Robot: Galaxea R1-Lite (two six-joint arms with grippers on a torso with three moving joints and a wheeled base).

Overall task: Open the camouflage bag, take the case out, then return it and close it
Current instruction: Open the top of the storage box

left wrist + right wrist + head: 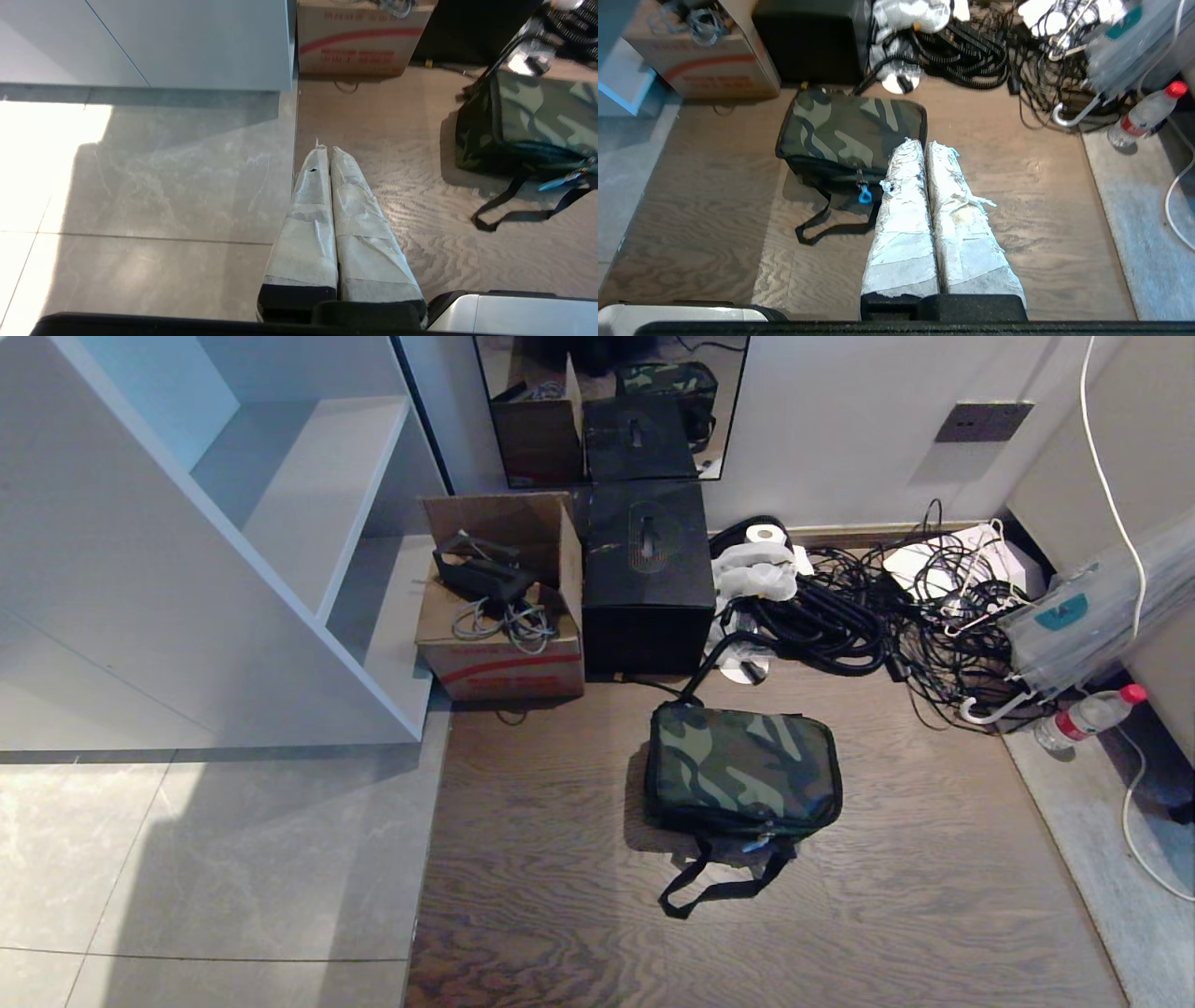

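**A:** Right pincer [923, 144], wrapped in whitish tape, has its fingers pressed together on nothing, hanging above the wood-grain floor [887, 859]. Left pincer [325, 150] is likewise closed and empty, over where the grey tiles meet the wood.

**B:** And the bag?

**A:** The boxy camouflage bag [742, 767] with black sides sits zipped on the floor, camo lid up, long axis side to side, zip-pull side and black strap [709, 887] toward the robot. It's just beyond the right pincer, well off from the left one.

**B:** Anything crowding it?

**A:** Behind it there's a plain black box [647, 581], an open cardboard carton [504, 616], and a tangle of black cables [878, 607]. A clear plastic bottle with a red cap [1088, 717] stands off to the right.
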